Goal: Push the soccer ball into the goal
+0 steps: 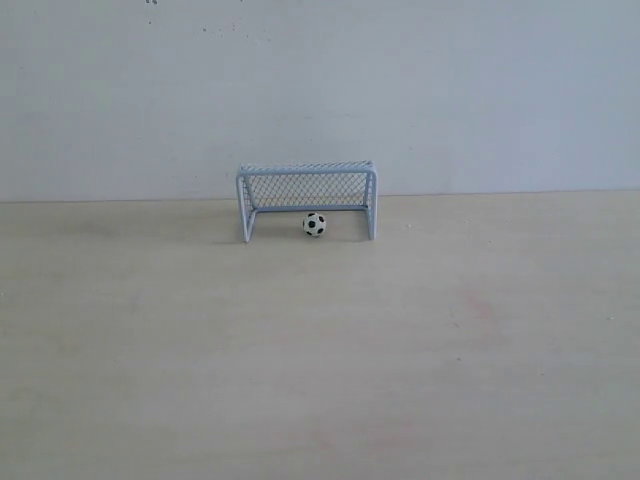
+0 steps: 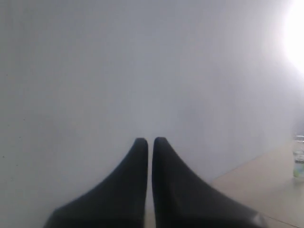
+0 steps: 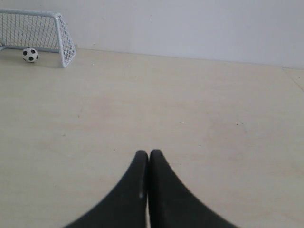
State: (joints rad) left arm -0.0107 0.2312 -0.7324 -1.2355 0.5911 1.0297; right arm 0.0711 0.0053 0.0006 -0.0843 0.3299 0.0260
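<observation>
The small black-and-white soccer ball (image 1: 314,224) rests on the pale wooden table between the posts of the goal (image 1: 307,175), a blue-grey frame with dark netting standing against the back wall. In the right wrist view the soccer ball (image 3: 30,55) and the goal (image 3: 61,38) appear far off. My right gripper (image 3: 148,153) is shut, empty, low over bare table well away from both. My left gripper (image 2: 150,140) is shut with only a hairline gap, holds nothing and faces the white wall. Neither gripper appears in the exterior view.
A white wall (image 1: 320,90) runs along the back of the table (image 1: 320,360). A small clear container (image 2: 299,159) stands on the table at the edge of the left wrist view. The table's far corner edge (image 3: 294,76) shows in the right wrist view.
</observation>
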